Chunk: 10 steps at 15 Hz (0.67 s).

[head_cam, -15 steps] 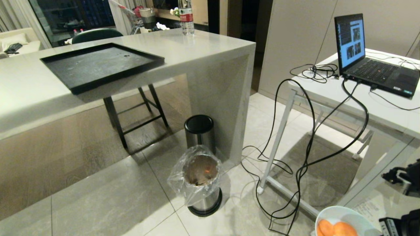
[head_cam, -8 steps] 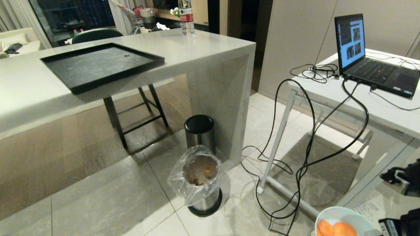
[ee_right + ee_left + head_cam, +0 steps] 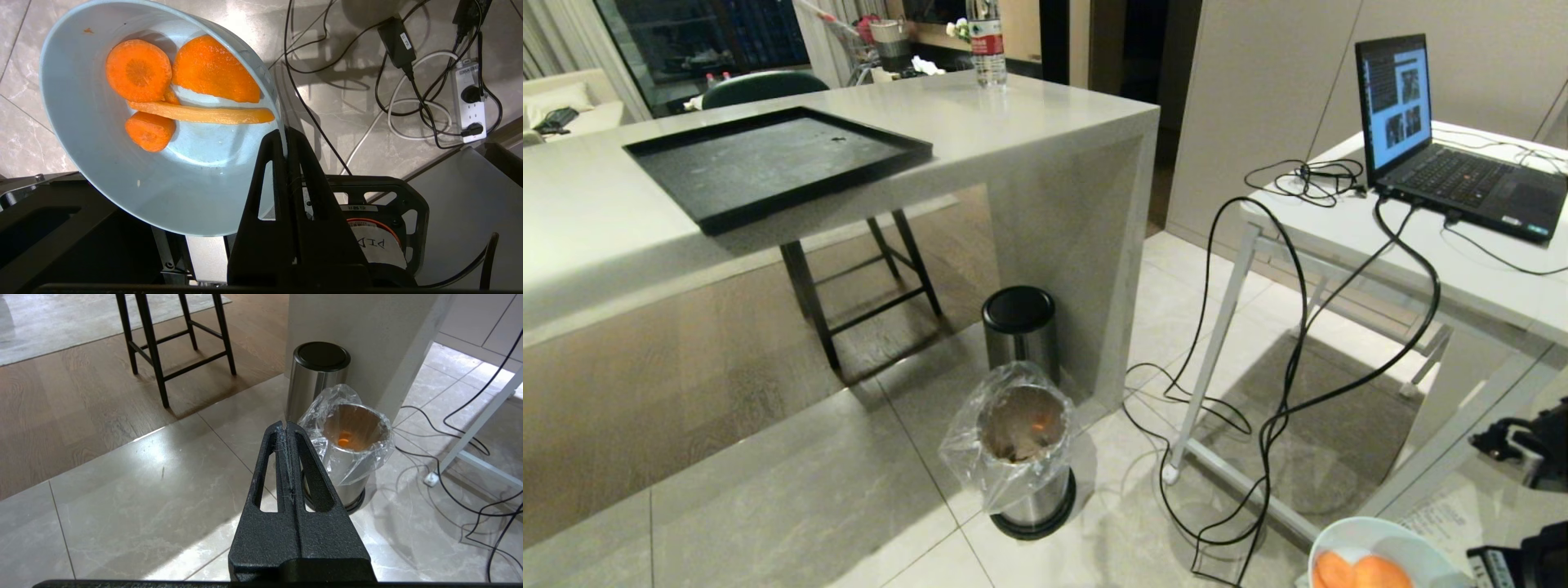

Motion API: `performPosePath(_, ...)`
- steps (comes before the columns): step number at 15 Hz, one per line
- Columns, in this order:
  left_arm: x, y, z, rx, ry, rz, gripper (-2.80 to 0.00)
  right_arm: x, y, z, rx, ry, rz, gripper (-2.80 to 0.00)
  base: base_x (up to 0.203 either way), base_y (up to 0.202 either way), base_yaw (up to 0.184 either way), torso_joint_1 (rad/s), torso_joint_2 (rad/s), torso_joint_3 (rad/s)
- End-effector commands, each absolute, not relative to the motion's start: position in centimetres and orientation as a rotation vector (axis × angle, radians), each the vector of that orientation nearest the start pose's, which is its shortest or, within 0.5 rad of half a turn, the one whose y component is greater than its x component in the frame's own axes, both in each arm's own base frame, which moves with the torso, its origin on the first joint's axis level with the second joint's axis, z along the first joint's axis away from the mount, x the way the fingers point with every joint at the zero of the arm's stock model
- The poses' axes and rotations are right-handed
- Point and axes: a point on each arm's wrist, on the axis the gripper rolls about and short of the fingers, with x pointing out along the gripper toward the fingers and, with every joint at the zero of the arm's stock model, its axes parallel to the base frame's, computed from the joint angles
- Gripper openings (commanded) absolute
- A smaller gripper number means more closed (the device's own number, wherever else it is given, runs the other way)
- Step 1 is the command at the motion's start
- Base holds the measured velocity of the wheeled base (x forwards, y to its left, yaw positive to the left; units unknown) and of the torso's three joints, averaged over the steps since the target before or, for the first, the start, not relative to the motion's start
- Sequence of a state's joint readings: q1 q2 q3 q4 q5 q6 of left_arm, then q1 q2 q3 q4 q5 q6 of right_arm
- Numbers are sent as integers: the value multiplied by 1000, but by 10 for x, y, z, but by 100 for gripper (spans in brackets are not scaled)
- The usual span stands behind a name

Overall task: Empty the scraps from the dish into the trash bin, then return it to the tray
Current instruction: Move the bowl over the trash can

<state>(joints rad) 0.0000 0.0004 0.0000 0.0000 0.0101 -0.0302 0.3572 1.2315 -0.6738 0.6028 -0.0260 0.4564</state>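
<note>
I see the dish (image 3: 94,163) as a plain pale blue, and the scraps (image 3: 179,85) in it as bright orange carrot rounds with one paler orange strip. The trash bin (image 3: 1023,457) is shiny silver metal, brownish inside, lined with a crinkled clear bag, and the second bin (image 3: 1018,327) behind it is steel with a black lid. The tray (image 3: 768,163) is matte black on a pale grey table (image 3: 1013,114), the floor (image 3: 792,490) is grey marbled tile, and both grippers (image 3: 286,428) (image 3: 282,136) are textured black.
</note>
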Motion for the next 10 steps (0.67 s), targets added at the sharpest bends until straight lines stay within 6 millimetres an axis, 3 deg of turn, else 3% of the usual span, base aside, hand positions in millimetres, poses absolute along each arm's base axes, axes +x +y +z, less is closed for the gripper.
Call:
performPosePath(1, -23, 0, 75, -31, 1, 11, -280, 121, 45, 160, 182, 1182, 24, -280, 0, 0, 0, 0, 0, 0)
performPosePath(10, -23, 0, 76, -31, 1, 11, -280, 122, 45, 161, 182, 1179, 26, -280, 0, 0, 0, 0, 0, 0)
